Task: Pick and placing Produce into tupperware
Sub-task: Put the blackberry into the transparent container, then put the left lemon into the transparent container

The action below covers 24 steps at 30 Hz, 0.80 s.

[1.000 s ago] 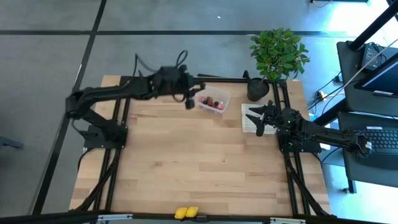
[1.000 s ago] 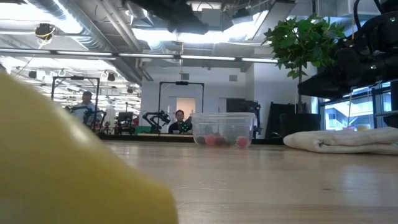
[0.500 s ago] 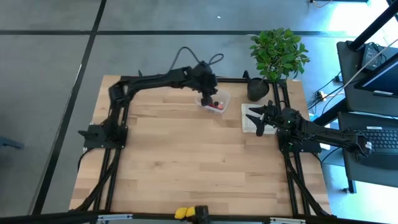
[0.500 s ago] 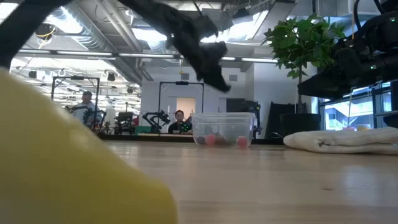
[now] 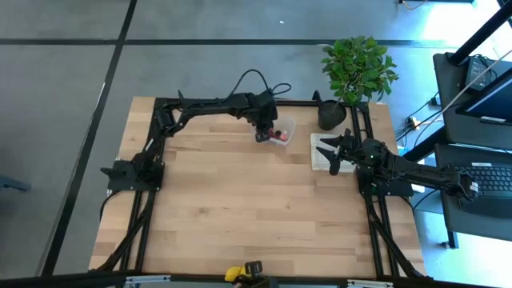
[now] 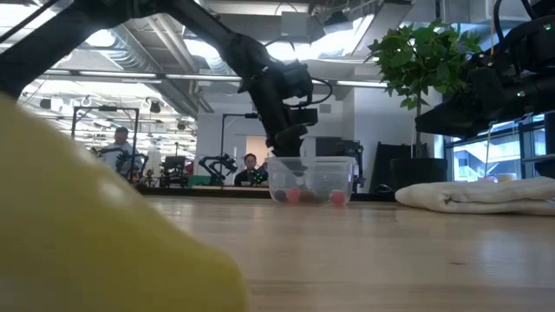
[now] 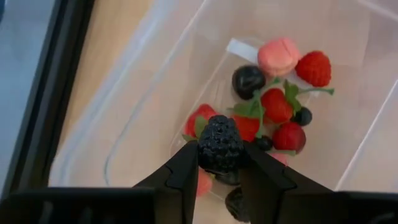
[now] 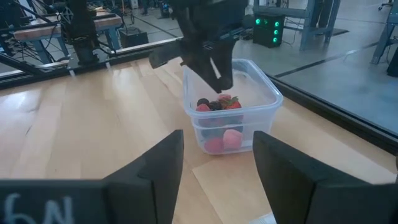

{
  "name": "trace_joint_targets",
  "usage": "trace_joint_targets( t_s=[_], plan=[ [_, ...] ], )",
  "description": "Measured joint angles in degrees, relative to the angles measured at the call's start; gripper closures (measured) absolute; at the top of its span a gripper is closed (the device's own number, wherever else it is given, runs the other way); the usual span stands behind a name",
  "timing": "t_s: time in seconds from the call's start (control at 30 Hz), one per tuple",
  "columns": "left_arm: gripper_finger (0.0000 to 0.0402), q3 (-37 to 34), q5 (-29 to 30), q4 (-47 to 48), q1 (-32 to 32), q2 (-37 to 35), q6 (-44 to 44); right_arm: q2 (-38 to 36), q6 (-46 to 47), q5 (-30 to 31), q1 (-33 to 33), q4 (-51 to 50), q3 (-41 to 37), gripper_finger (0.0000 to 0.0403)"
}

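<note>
From above, I see my left gripper (image 5: 265, 136) over the tupperware (image 5: 282, 133) at the bench's (image 5: 240, 208) far edge. Left wrist: fingers pinch a blackberry (image 7: 219, 144) above the berries (image 7: 277, 106). Right wrist: my right gripper's (image 8: 214, 158) fingers stand wide, empty.

A robotics lab w/ an open, industrial look. The pale wood-plank surface (image 5: 240, 200) sits in a black metal frame (image 5: 156, 160) on a grey concrete floor (image 5: 64, 72) marked w/ dark lines. Beyond it, the low view shows exposed ceiling ducts & strip lights (image 6: 156, 61), more black-framed robot stations (image 6: 217, 165) and people seated at work (image 6: 120, 143). A green leafy potted plant (image 5: 358, 68) stands at one corner; a desk w/ dark keyboard & monitor (image 5: 488, 172) stands beside the rig.
</note>
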<state>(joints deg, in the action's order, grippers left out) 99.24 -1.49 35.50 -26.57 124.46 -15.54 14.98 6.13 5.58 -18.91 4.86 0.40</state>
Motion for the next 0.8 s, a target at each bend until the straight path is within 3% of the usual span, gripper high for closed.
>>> trace_joint_targets(
  t_s=[0.37, 0.63, 0.8],
  plan=[
    [0.0311, -0.5, 0.1, 1.9, 0.2, 0.0, 0.3, 0.0, -0.2, 0.0, 0.0, 0.0, 0.0, 0.0208],
    [0.0276, -0.5, 0.1, 1.9, 0.3, 0.0, 0.3, 0.0, -0.2, 0.0, 0.0, 0.0, 0.0, 0.0208],
    [0.0278, -0.5, 0.1, 1.8, 0.5, 0.0, -0.1, 0.0, -0.2, 0.0, 0.0, 0.0, 0.0, 0.0208]
  ],
)
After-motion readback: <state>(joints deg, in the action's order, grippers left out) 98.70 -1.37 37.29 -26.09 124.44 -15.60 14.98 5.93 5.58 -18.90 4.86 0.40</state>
